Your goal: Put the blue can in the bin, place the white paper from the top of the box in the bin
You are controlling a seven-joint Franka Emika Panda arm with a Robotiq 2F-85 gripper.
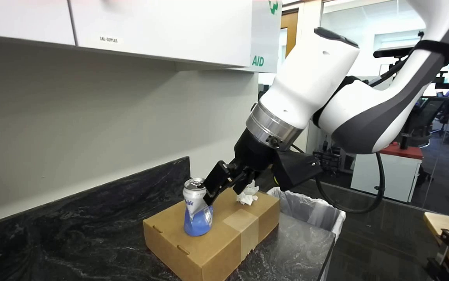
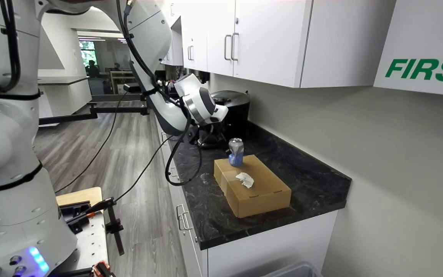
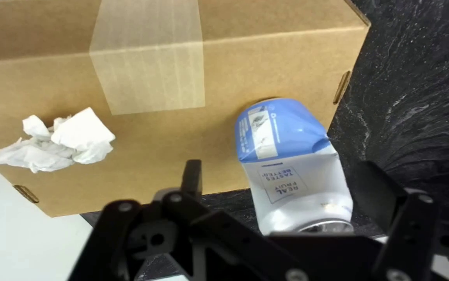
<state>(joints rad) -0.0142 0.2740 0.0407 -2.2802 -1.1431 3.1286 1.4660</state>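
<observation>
The blue can (image 1: 197,218) stands upright and dented on top of the brown box (image 1: 224,230). The can also shows in an exterior view (image 2: 236,153) and in the wrist view (image 3: 290,164). My gripper (image 1: 225,191) is open and tilted close to the can's upper part. In the wrist view the gripper (image 3: 283,171) has a finger on either side of the can, with gaps on both sides. The crumpled white paper (image 1: 249,194) lies on the box, and in the wrist view (image 3: 54,142) it is left of the jaws. The lined bin (image 1: 314,210) is past the box.
A dark counter (image 1: 72,242) bears the box, with a wall behind and white cupboards (image 1: 162,31) overhead. A black round appliance (image 2: 236,111) stands farther along the counter. A translucent plastic rim (image 2: 300,269) shows at the bottom edge of an exterior view.
</observation>
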